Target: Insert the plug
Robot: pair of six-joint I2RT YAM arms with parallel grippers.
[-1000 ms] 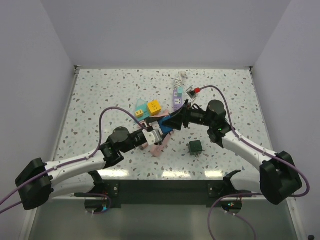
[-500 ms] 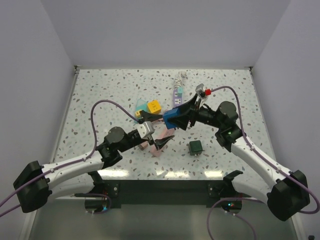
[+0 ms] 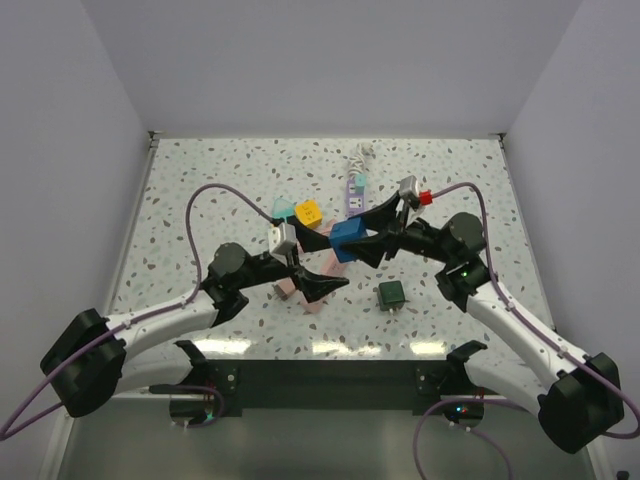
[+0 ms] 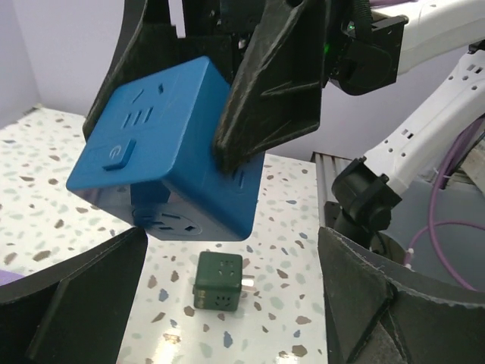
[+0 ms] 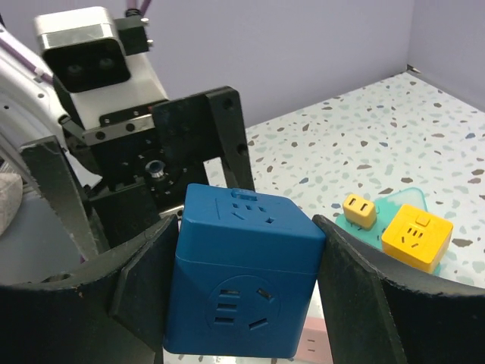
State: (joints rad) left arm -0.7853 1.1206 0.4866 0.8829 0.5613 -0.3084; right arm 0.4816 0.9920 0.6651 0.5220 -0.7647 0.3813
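**Blue cube adapter gripped in mid-air by the right arm, left jaws wide open facing it**

The blue cube adapter (image 4: 163,163) is a glossy, round-edged plastic block with socket slots on several faces. In the left wrist view one face carries a small raised power button beside a set of slots, and a short blue stub sticks out of its lower side. It is close to cubic, so it has no clear long axis. It hangs tilted, the button face turned up and toward the left arm. A face with a round-recessed socket looks back at the right wrist camera.

The cube sits clear of the speckled worktop (image 3: 200,190), over its middle, pinched between the two fingers of the right end effector (image 3: 356,236). The fingers press on opposite side faces, partly closed to the cube's width.

The right arm runs up from its base at the near right. Its forearm slopes inward and its wrist points left across the worktop. The left arm stretches low from the near left toward the centre, wrist aimed at the cube. The left end effector (image 3: 318,262) is spread fully apart and grips nothing, just short of the cube.

A dark green cube plug (image 3: 391,293) lies on the worktop below and to the right, metal prongs out of one side.
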